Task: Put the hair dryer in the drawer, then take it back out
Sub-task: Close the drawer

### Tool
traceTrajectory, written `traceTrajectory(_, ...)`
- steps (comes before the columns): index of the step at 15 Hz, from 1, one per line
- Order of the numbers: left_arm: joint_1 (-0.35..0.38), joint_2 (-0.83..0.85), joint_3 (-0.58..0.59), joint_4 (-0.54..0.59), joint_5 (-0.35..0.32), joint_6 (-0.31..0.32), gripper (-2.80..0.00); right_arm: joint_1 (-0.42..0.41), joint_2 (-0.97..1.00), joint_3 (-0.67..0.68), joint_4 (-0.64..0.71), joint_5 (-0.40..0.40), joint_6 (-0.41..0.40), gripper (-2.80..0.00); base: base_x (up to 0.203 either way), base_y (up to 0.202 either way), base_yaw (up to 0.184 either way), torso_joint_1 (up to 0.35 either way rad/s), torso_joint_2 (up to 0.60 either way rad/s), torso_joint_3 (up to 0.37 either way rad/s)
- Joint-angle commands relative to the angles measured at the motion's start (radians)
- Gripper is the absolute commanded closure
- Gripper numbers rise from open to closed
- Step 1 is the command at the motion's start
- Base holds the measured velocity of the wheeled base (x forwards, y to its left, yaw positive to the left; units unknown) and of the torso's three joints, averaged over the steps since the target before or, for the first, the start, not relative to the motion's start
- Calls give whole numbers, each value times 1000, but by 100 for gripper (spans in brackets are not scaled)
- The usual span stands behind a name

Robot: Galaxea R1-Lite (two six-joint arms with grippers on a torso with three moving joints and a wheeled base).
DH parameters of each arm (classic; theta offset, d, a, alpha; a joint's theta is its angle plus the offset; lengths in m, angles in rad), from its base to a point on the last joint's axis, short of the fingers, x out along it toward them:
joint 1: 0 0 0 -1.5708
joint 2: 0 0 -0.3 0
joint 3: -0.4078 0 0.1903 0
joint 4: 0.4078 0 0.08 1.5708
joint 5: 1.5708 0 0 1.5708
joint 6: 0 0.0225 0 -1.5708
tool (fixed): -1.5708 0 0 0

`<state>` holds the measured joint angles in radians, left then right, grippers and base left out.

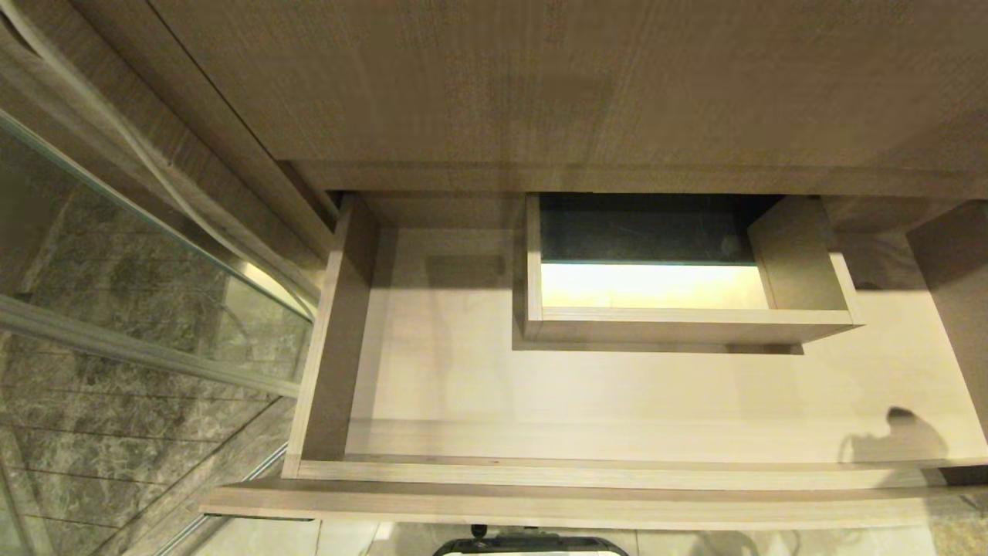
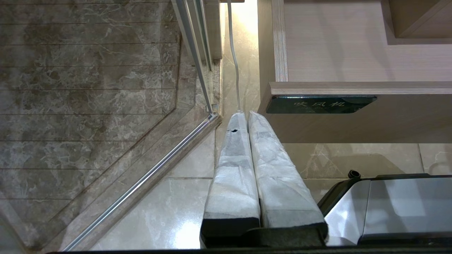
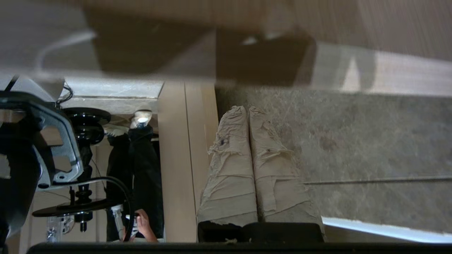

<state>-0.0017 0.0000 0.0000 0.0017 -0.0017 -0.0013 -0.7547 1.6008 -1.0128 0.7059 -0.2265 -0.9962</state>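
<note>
Both my pincers, left gripper and right gripper, are pressed together, empty. Ahead, the drawer stands open; no hair dryer shows, so its direction is unknowable.

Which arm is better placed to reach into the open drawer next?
Left, probably. The left tool, shut, sits just in front of the drawer, beside its dark label. The right tool, also shut, faces a grey stone surface. Neither shows in the head view.
</note>
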Motion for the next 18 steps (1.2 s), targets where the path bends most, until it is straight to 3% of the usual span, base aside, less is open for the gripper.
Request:
traceTrajectory(1,0,0,0,0,0,0,0,0,33,-9,-21,4,-4,0,0,0,0,0,0,0)
traceTrajectory(7,0,0,0,1,0,0,0,0,-20,-10,-58,130,-4,0,0,0,0,0,0,0)
traceTrajectory(10,0,0,0,0,0,0,0,-2,-49,-12,-133,261,-4,0,0,0,0,0,0,0)
traceTrajectory(12,0,0,0,0,0,0,0,-2,-68,-10,-225,329,-4,0,0,0,0,0,0,0)
traceTrajectory(16,0,0,0,0,0,0,0,-1,-74,-20,-542,559,-2,0,0,0,0,0,0,0)
traceTrajectory(18,0,0,0,1,0,0,0,-1,-66,-42,-654,618,-2,0,0,0,0,0,0,0)
